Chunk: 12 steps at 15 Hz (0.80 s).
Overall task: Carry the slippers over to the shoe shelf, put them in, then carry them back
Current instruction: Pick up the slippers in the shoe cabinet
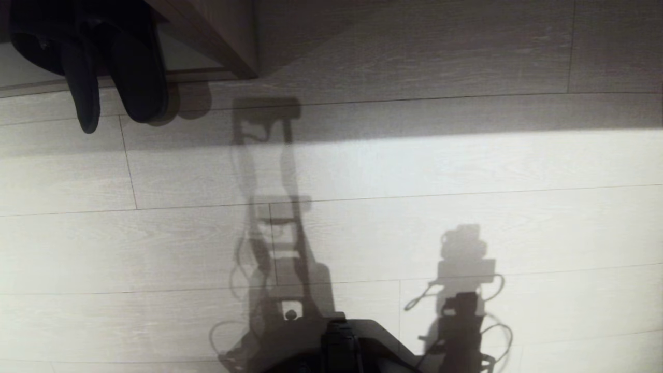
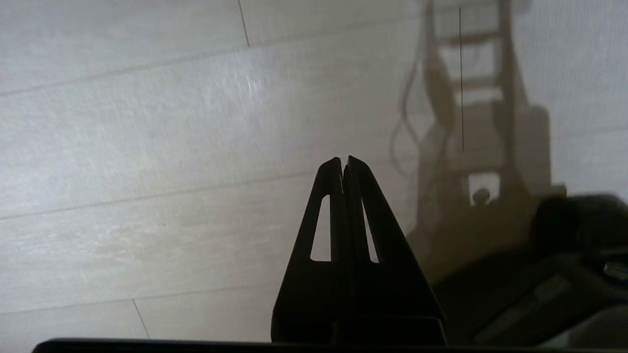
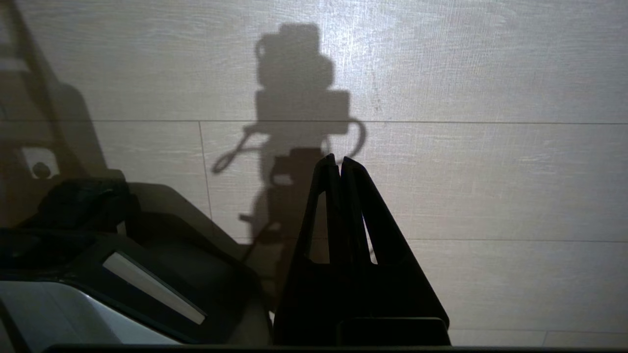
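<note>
The left gripper point(image 2: 343, 161) hangs over bare floor point(image 2: 147, 147), its two dark fingers pressed together tip to tip with nothing between them. It points down at pale planks beside the robot's own base point(image 2: 564, 245). The right gripper point(image 3: 338, 159) is in the same pose on the other side: fingers pinched shut, empty, over the same light wood floor, with the base just beside it. Neither arm shows in the head view; only their long shadows fall across the planks. Both grippers seem tucked in and closed because there is nothing within reach to grasp at this moment; this looks like a travelling or resting posture, not a reaching one.

Farther out, at the far left of the scene, the slippers point(image 1: 111, 67) lie side by side. They are a dark, near-black pair, flat and soft-looking, with rounded ends that jut out over the floor and cast a shadow there. Their other ends are lost in darkness under a low wooden unit point(image 1: 217, 46) with a dark brown edge. Whether they rest inside the shoe shelf or just at its mouth cannot be told. They are well apart from both grippers.
</note>
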Available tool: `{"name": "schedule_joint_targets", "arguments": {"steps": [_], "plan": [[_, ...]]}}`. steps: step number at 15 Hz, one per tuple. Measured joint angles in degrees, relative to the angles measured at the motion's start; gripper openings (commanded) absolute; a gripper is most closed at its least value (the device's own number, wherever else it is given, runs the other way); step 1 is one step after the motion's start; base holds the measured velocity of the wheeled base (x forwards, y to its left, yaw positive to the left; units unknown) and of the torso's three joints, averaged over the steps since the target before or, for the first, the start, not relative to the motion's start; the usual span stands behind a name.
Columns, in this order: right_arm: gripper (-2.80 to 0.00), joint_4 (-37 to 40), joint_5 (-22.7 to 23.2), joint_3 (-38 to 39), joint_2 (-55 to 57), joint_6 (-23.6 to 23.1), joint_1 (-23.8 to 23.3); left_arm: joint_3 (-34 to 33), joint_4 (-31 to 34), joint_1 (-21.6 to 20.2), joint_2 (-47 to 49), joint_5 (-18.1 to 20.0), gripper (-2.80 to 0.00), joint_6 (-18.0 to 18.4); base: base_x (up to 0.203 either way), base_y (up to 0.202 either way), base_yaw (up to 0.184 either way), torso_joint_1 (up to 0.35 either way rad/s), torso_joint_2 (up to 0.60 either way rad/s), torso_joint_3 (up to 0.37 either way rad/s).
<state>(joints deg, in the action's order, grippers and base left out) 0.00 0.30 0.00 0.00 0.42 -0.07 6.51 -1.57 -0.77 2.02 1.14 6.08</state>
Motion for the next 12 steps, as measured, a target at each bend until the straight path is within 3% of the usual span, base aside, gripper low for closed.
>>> {"name": "schedule_joint_targets", "arguments": {"steps": [6,9,12], "plan": [[-2.8,0.0,0.0,0.0,0.0,0.02,-0.01,12.99,-2.38,-0.05,13.23,-5.51,-2.8,-5.2,0.0,0.0,0.0,0.0,0.0,0.0],[-2.8,0.0,0.02,0.0,0.0,0.0,0.0,14.49,-9.76,-0.84,23.96,-8.04,-2.8,-5.73,0.0,0.0,0.0,0.0,0.0,0.0],[-2.8,0.0,0.02,-0.02,0.0,0.01,0.0,11.28,-21.22,-1.87,33.4,-7.96,-2.8,-6.14,0.0,0.0,0.0,0.0,0.0,0.0]]}}
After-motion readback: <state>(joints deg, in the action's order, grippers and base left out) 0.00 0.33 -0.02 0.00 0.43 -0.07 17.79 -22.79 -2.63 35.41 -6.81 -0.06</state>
